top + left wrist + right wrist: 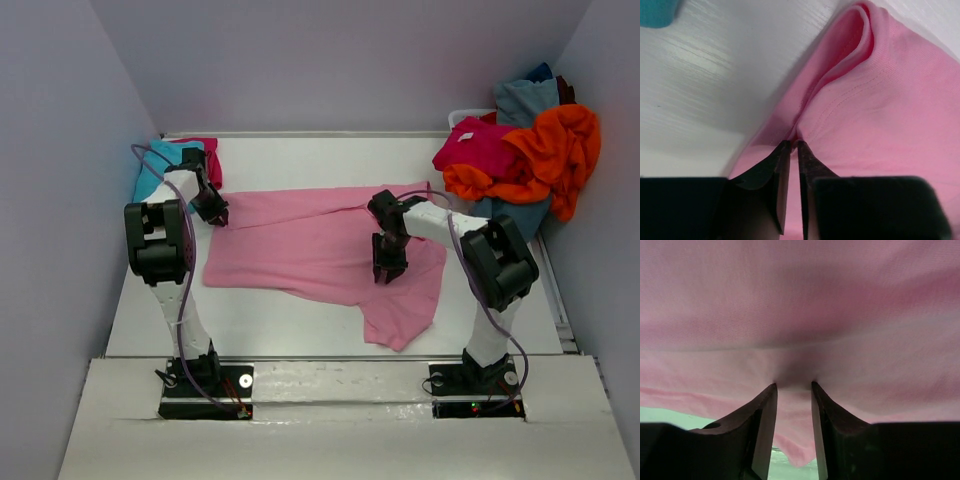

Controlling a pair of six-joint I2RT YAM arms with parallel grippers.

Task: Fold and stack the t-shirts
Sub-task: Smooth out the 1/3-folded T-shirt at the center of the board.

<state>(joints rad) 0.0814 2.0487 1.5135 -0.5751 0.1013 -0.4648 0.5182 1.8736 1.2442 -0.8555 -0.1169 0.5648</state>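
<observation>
Your left gripper (794,144) pinches a pucker at the left edge of the light pink t-shirt (310,250), jaws nearly together. The shirt lies spread and rumpled across the table (300,160). Your right gripper (793,385) is still open over its right half, about to close. Expect light, limp cloth that sags and slips, so take seams or doubled edges. Your left arm reaches forward and low; your right arm bends elbow-high, fingers pointing down.

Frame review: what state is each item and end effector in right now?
pink t-shirt: partly folded, spread wrinkled on the table
left end effector: closed on the pink t-shirt's edge
right end effector: open over cloth mid-shirt, about to close
turquoise t-shirt: far-left corner, partly hidden
orange t-shirt: crumpled, far right
</observation>
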